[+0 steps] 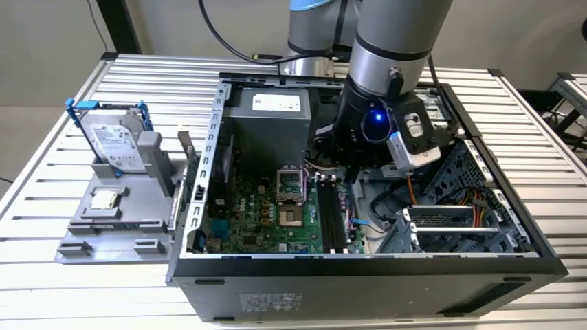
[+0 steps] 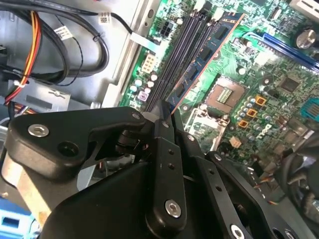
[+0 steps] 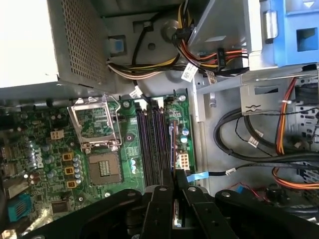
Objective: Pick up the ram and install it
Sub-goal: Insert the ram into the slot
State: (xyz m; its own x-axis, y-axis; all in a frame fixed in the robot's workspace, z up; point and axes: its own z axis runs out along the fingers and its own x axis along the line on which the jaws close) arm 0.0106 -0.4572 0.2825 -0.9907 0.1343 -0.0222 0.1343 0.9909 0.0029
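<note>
Your hand point(image 2: 167, 117) is down inside the open computer case point(image 1: 367, 265), over the memory slots point(image 1: 332, 216) beside the open processor socket point(image 1: 291, 218). Its fingers point(image 2: 164, 149) are clamped together on the ram point(image 2: 204, 59), which you see edge-on in the second wrist view as a thin blue board with black chips running away from the fingertips, lined up along the slots and seemingly just above or entering one of them. In the first wrist view the same stick point(image 3: 173, 149) shows as a narrow line between the fingertips, over the slots nearest the small white connector; you cannot tell from these pictures whether it is seated.

Judge the ram as light, stiff and thin, and fragile: it will not bend, but its chips and contact edge will not forgive a skewed push. Hold it by the long upper edge near the middle, as you do now, so the pressure goes straight down and both ends enter evenly.

Count one ram stick, four slots in a row, one processor socket. Outside the case, on the slatted counter point(image 1: 55, 289), a grey fixture point(image 1: 128, 227) carries one hard drive point(image 1: 117, 141) in a blue bracket and one small square processor chip point(image 1: 104, 199).
</note>
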